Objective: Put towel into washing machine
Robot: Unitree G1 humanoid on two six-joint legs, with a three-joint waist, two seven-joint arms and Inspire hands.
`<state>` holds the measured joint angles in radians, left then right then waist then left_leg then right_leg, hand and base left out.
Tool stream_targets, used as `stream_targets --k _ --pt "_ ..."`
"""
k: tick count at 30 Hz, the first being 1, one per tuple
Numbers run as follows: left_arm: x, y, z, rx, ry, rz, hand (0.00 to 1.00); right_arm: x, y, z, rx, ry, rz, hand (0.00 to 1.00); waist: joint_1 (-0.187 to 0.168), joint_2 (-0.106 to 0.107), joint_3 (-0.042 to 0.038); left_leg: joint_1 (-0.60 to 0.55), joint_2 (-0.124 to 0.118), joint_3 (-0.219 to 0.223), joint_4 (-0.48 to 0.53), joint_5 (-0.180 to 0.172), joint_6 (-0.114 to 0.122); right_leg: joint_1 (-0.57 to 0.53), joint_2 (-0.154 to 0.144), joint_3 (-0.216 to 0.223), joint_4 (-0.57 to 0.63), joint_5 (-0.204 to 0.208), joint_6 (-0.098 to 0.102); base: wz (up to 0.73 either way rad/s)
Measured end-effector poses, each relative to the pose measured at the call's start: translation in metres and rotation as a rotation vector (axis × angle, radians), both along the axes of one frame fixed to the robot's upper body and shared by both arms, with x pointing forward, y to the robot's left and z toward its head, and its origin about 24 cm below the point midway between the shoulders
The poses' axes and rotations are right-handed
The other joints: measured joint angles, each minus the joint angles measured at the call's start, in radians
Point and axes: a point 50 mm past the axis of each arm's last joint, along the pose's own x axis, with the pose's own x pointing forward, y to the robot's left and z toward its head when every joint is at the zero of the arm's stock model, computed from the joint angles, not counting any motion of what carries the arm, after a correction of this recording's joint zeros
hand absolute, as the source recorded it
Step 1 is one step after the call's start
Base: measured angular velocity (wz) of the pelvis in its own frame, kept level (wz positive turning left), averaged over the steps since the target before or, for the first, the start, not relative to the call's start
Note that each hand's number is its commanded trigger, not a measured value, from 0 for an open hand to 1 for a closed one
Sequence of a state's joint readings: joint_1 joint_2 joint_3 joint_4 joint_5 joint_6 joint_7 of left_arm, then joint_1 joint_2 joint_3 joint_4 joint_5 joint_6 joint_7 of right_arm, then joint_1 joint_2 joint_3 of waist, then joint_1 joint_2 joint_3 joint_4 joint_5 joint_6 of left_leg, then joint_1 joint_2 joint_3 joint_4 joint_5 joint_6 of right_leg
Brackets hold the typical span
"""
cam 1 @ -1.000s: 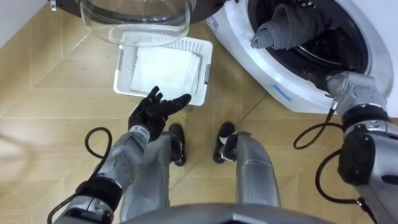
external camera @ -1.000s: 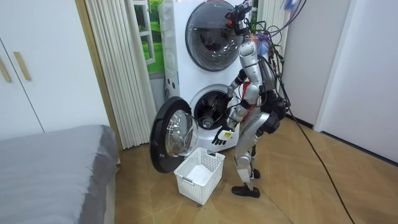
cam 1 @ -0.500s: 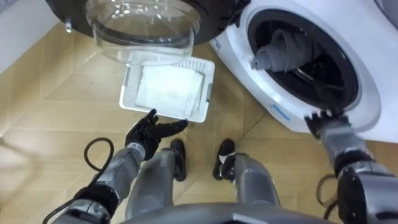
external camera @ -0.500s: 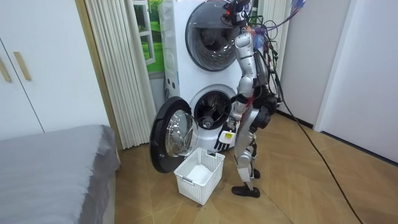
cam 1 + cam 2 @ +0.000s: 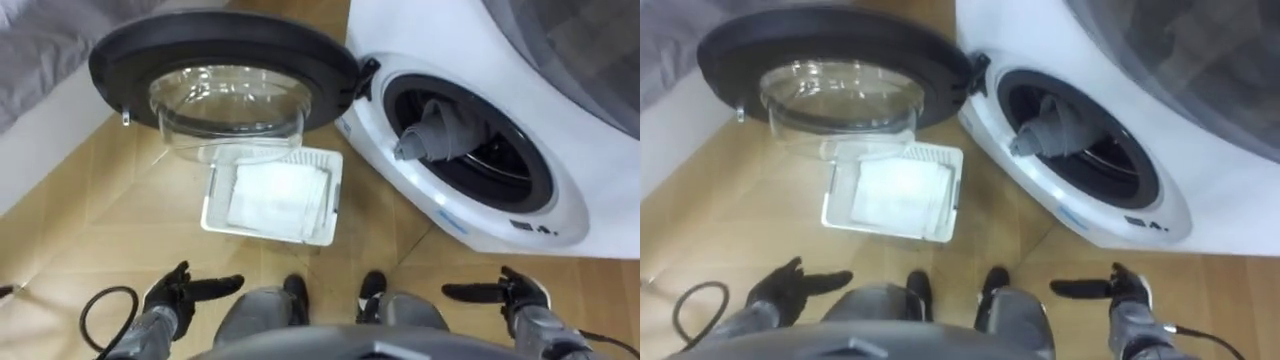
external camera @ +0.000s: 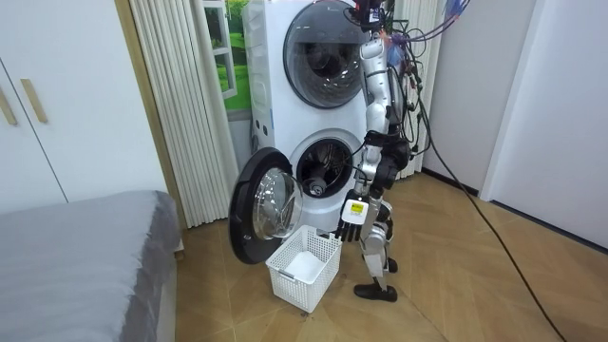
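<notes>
- Towel [image 5: 432, 140]: grey, bunched in washing machine [image 5: 470, 222] mouth, peak near the rim.
- Left hand [image 5: 178, 292], right hand [image 5: 515, 291]: fingers straight, empty.
- Risk: shut the door [image 5: 225, 90] now and you may pinch that peak.

A white washing machine [image 5: 480, 205] shows a dark drum mouth and a small blue mark on its rim; the towel [image 5: 435, 135] at that mouth is plain grey. The machine's door [image 5: 220, 32] is black-rimmed around clear glass. In front of the machine, a white slatted basket [image 5: 335, 195] holds white cloth [image 5: 275, 195] on a tan parquet-patterned wood floor [image 5: 120, 200]. The robot's left hand [image 5: 175, 292] and right hand [image 5: 515, 292] are black. Beside the machine hang cream pleated curtains [image 6: 180, 104], beyond them a grey bed [image 6: 76, 256].
</notes>
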<state>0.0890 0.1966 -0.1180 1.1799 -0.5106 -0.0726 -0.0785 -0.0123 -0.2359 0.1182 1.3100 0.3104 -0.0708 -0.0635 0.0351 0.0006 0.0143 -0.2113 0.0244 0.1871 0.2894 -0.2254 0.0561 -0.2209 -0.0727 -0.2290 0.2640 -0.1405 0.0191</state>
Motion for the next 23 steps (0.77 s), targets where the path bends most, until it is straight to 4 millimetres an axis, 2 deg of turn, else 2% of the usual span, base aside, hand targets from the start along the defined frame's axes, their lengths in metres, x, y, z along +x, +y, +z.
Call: stream_targets --k 4,8,15,23 --pt "-0.011 0.002 -0.002 0.009 0.031 0.008 0.0 -0.011 0.004 -0.003 0.023 0.029 0.028 0.0 -0.002 -0.005 0.0001 0.057 -0.001 0.001 -0.027 0.002 -0.004 0.057 0.005 -0.001 -0.03 0.0 0.0 0.0" --pt "-0.026 0.003 -0.003 0.014 0.058 0.047 0.0 -0.03 0.013 -0.008 0.084 0.063 0.017 0.0 -0.003 -0.017 -0.0064 0.124 -0.002 -0.001 -0.071 0.003 -0.009 0.123 0.01 -0.004 -0.052 -0.003 0.005 0.02" --pt "-0.041 0.004 -0.005 0.04 0.118 0.048 0.0 -0.045 0.02 -0.012 0.171 0.1 -0.019 0.0 -0.002 -0.024 -0.0043 0.226 -0.003 -0.002 -0.095 -0.001 -0.016 0.234 0.019 -0.011 -0.098 -0.003 0.006 0.0" --pt "-0.052 0.004 -0.006 0.066 0.177 0.106 0.0 -0.051 0.025 -0.014 0.217 0.143 -0.041 0.0 -0.001 -0.031 -0.0035 0.28 -0.001 -0.002 -0.103 -0.003 -0.019 0.282 0.024 -0.006 -0.1 -0.004 0.006 0.0"
